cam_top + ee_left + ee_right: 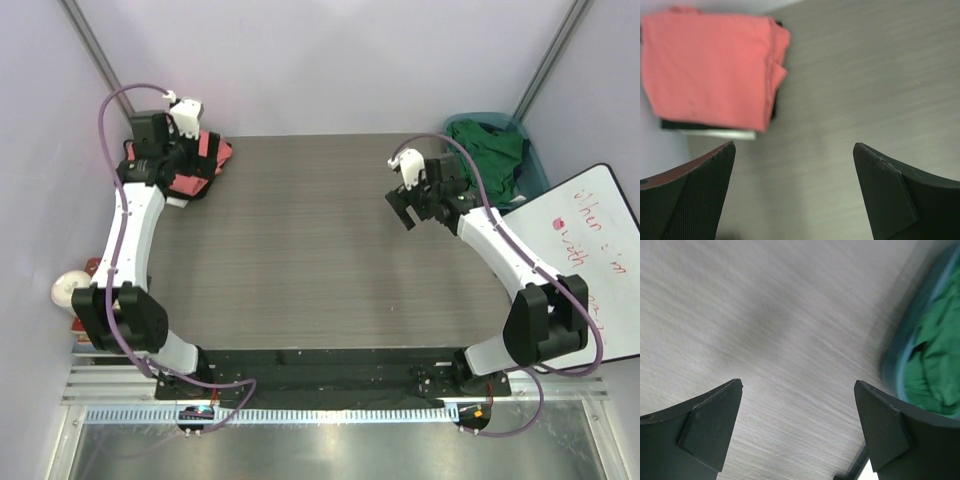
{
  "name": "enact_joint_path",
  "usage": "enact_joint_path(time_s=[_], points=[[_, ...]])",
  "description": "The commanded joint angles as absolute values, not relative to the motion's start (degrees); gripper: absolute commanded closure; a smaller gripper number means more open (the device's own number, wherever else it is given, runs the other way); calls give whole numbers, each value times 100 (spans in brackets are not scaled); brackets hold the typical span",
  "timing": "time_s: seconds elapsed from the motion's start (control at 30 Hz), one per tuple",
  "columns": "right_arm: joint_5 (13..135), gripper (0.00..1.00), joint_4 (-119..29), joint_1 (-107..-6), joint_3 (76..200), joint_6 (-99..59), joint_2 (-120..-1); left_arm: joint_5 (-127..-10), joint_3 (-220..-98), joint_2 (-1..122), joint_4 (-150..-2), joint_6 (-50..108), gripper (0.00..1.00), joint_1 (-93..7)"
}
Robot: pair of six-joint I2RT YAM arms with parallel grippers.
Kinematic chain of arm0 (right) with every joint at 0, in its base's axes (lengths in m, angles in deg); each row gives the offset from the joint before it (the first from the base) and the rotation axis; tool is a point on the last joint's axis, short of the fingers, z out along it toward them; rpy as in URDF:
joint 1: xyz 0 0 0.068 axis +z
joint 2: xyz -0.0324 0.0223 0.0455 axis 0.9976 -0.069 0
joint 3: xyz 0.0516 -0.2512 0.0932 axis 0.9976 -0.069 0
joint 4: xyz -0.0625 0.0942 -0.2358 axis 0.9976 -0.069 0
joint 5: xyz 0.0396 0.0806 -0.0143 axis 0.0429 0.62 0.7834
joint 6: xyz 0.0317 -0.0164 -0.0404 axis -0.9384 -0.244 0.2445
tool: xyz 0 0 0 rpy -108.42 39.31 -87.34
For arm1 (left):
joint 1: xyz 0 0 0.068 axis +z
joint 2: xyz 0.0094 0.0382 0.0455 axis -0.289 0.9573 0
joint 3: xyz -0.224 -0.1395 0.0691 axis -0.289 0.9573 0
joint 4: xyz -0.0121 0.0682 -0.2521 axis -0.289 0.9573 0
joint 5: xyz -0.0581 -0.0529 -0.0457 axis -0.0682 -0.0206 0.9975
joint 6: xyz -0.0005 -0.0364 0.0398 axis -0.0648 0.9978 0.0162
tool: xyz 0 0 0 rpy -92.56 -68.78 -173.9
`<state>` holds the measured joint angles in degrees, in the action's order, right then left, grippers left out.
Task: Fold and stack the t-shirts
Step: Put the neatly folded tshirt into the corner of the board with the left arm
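Left tool [794,146] and right tool [798,383] gape empty; coral-pink t-shirt [710,70] lies folded, green t-shirt [935,357] crumpled in basket [896,356].

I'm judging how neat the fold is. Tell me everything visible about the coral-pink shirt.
The coral-pink shirt is soft, matte cloth folded into a rough rectangle, smooth on top with one rumpled edge. It lies flat at the far left corner of the table, atop a dark folded layer whose edges peek out. The open left gripper hovers beside it, not touching.
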<state>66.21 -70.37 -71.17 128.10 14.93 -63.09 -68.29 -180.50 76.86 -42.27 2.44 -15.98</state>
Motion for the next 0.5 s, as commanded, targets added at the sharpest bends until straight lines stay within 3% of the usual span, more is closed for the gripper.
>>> enact_joint_path(time_s=[0.0, 0.23, 0.47], points=[[6324, 0, -6852, -7137, 13224, 906, -5730, -6658, -17184, 6816, -3759, 1309, 0, -1556], [6209, 0, -7080, -7137, 13232, 132, -5202, -7633, -17217, 6244, -3735, 1696, 0, -1548], [5059, 0, -6949, -7145, 13338, -106, -5123, -8497, -16999, 6138, -3418, 1863, 0, -1548]])
